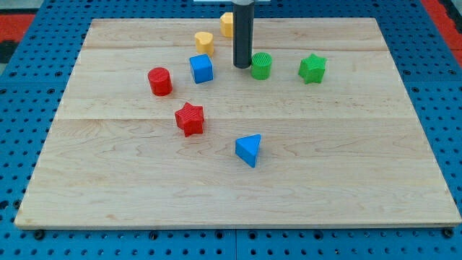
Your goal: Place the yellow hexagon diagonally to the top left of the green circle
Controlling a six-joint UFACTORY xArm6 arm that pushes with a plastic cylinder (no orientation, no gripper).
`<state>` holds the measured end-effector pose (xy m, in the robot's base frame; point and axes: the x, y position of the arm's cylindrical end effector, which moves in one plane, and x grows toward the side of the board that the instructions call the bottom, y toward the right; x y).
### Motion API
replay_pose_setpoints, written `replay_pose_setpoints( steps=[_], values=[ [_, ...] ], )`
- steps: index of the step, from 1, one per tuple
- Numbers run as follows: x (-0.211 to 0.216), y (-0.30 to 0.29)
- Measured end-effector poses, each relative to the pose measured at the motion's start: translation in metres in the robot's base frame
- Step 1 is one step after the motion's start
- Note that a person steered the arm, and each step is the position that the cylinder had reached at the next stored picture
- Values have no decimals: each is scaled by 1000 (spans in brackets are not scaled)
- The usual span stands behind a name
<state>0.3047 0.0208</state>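
Hexagon (227, 24), yellow, mostly hidden behind my tip (242, 67); orientation unclear

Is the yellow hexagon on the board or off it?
On: the yellow hexagon sits on the board near its top edge, partly hidden behind my rod.

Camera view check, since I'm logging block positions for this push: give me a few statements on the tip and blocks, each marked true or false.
1. My tip sits just left of the green circle block. True.
2. The yellow hexagon block lies at the view's bottom. False: it is at the top, partly behind the rod.
3. The red star block touches the blue triangle block. False: they are apart.
4. The green star block is right of the green circle block. True.
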Motion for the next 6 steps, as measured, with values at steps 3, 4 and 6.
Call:
replay_pose_setpoints(
  steps=[3, 4, 6],
  values=[
    [-88, 0],
    [-102, 2],
    [-111, -17]
  ],
)
